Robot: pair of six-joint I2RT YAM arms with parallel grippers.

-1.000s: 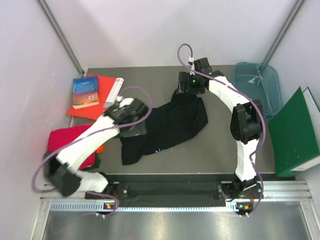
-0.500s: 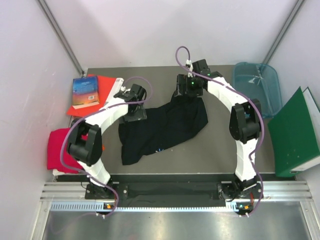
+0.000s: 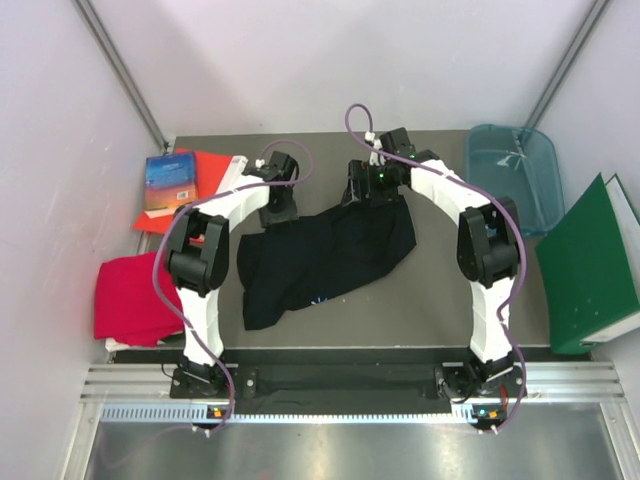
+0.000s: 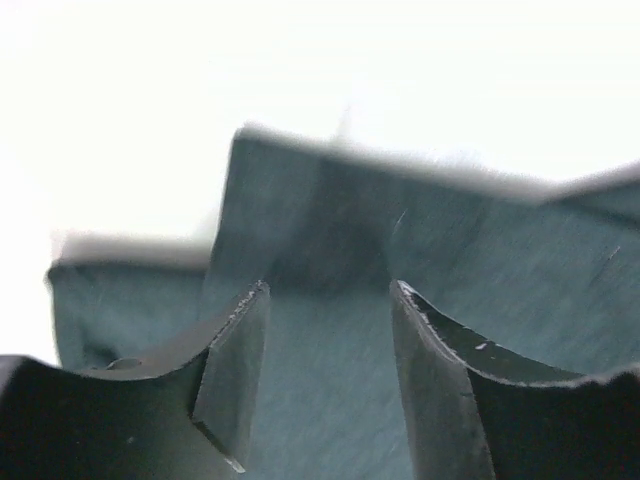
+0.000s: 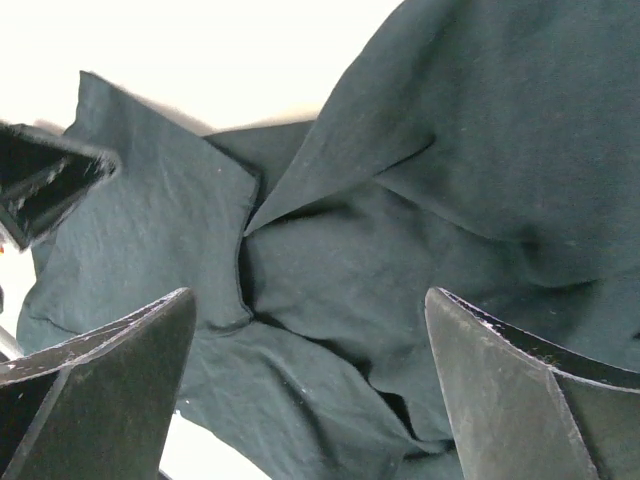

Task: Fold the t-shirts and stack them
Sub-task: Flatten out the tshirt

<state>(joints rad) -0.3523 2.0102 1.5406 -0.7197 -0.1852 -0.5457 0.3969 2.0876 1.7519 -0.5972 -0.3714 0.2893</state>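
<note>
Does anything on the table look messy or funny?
Yes. The black t-shirt lies rumpled and skewed in the middle of the table, not folded. The pink t-shirt at the left edge is a neat folded rectangle.

With black bases at the near edge of the desk (image 3: 430, 290), the left arm (image 3: 205, 330) and right arm (image 3: 488, 320) have white shells, black joints and looping purple cables (image 3: 350, 115), while the left hand (image 4: 328, 292) and right hand (image 5: 310, 295) carry dark wedge-shaped fingers (image 5: 100, 390) with scuffed edges.
</note>
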